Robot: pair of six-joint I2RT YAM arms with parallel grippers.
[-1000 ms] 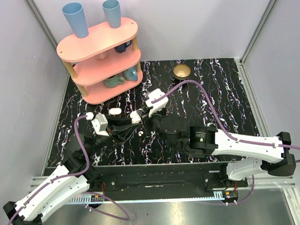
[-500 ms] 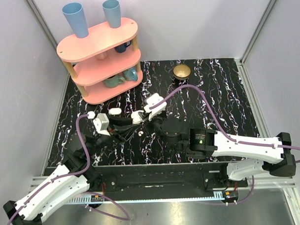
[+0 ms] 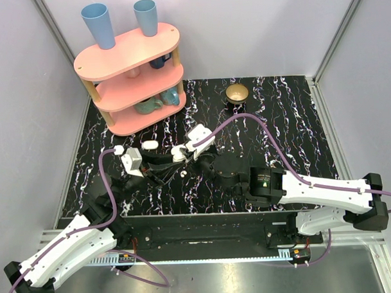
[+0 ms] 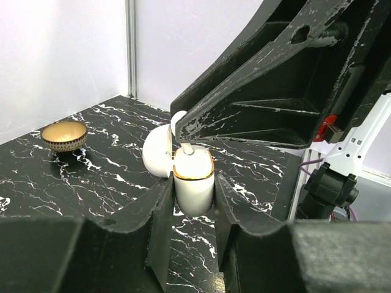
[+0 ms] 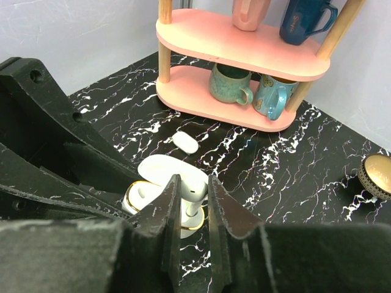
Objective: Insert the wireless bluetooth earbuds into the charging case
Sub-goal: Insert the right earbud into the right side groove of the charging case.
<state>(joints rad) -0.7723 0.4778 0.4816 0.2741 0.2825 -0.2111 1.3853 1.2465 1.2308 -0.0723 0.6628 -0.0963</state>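
The charging case (image 4: 193, 183) is white with a gold rim, and its lid (image 4: 157, 152) hangs open to the left. My left gripper (image 4: 192, 190) is shut on the case body and holds it upright; the case also shows in the top view (image 3: 180, 153). My right gripper (image 5: 193, 186) is shut on one white earbud (image 5: 198, 190), right above the open case (image 5: 142, 196). The earbud's stem points down into the case's right well, as the left wrist view shows (image 4: 181, 129). The second earbud (image 5: 185, 143) lies on the black marbled table in front of the case (image 3: 150, 145).
A pink three-tier shelf (image 3: 132, 78) with mugs stands at the back left, two blue cups (image 3: 99, 24) on top. A small gold bowl (image 3: 237, 93) sits at the back centre. Both arms meet mid-table, close together.
My right gripper has moved left and down with the earbud, closing onto the open case. The left gripper has held the case still.
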